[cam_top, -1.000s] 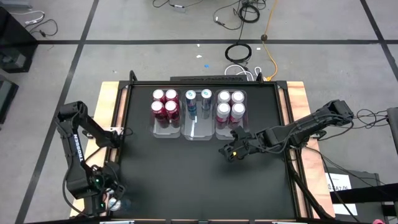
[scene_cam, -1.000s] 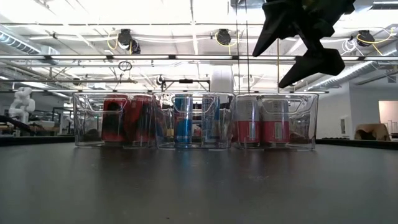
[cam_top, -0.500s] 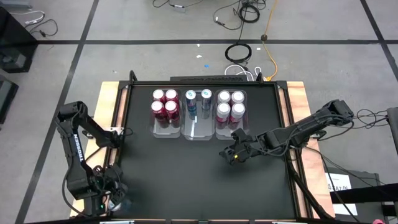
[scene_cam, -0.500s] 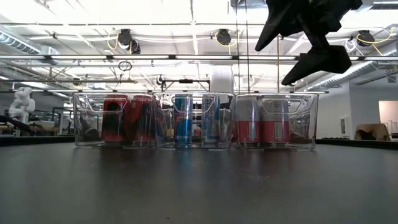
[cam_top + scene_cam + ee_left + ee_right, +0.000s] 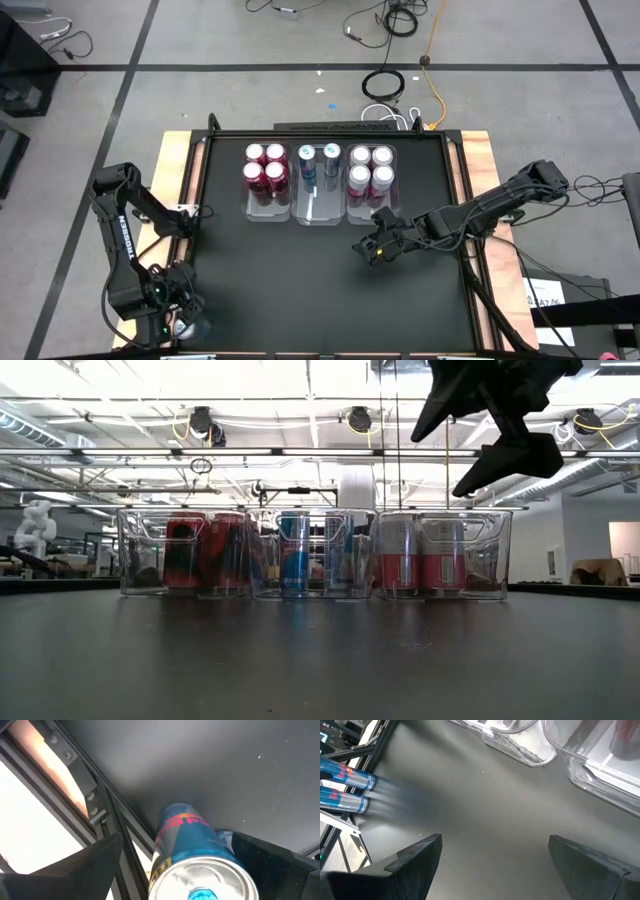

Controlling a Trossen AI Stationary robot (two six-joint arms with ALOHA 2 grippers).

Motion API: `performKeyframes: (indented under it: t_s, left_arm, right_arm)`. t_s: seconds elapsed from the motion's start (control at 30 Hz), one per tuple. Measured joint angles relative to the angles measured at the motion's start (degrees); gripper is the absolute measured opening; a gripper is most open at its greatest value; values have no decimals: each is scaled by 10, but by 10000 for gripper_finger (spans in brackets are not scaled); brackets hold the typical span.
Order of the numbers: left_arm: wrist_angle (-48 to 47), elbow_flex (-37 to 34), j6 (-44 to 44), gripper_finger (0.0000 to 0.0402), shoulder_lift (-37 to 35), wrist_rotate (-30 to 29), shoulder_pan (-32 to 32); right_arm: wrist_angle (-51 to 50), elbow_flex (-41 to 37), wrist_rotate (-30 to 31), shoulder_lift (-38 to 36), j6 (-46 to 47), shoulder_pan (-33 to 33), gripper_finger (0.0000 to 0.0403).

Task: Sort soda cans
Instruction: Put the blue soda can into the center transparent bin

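My right gripper (image 5: 372, 250) hangs above the black table top (image 5: 300, 290), fingers (image 5: 505, 460) spread wide with nothing between them. Just ahead of it, toward the far edge, stand three clear bins (image 5: 322, 208) side by side. The bin nearest my open fingers holds four pink cans (image 5: 371, 170). The middle one holds two blue cans (image 5: 319, 160), and its near half is bare. The farthest one holds four red cans (image 5: 265, 167).

My left gripper (image 5: 165, 870) is at the near left corner of the table, well away from the bins, next to the table's metal edge rail (image 5: 75, 770). Its fingers stand wide on either side of an upright blue can (image 5: 192, 855) (whether the pads touch it, I cannot tell). From my right wrist, that can and one more blue can (image 5: 345, 790) show far across the dark surface by that same edge.

The table is a matte black sheet framed in pale wood (image 5: 175, 150). Beyond it, seen level across the top, lies a bright hall with ceiling lights (image 5: 360, 420), pipes and cable runs. Coiled cables (image 5: 385, 85) lie on the grey tiled floor behind the table.
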Motion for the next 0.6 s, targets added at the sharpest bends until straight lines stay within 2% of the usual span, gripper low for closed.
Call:
performKeyframes:
  t_s: [0.17, 0.33, 0.6]
  left_arm:
    - [24, 0, -3, 370, 0, 4, 1]
    - [24, 0, -18, 328, 0, 34, 1]
    - [22, 0, -48, 268, 0, 45, 7]
  right_arm:
    - [0, 0, 0, 0, -15, 0, 359]
    - [0, 0, 0, 0, -29, 0, 359]
    - [0, 0, 0, 0, -57, 0, 359]
